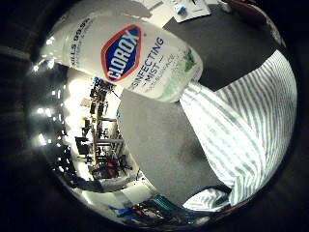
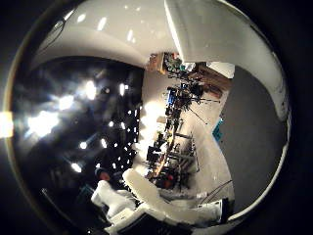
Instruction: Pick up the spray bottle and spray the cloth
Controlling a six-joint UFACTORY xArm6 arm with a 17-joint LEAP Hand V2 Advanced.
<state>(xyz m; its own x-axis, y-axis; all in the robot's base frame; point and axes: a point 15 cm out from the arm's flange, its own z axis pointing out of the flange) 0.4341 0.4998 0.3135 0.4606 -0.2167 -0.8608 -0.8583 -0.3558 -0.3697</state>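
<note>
We see the bottle (image 1: 140, 53) filling much of the little finger side view, so it sits close to the palm: white, smooth, rounded plastic with a glossy label, tilted, its base end over the edge of the cloth (image 1: 246, 130). The cloth is white with thin grey-green stripes, soft and creased, lying on the table (image 1: 159, 145), a matte dark grey surface. In the thumb side view the bottle's shiny white curve runs past the lens, and the hand (image 2: 156, 203) shows only as white, blocky finger parts at the edge. We cannot tell whether the fingers curl round the bottle. Papers (image 1: 188, 9) lie on the table beyond the bottle.
</note>
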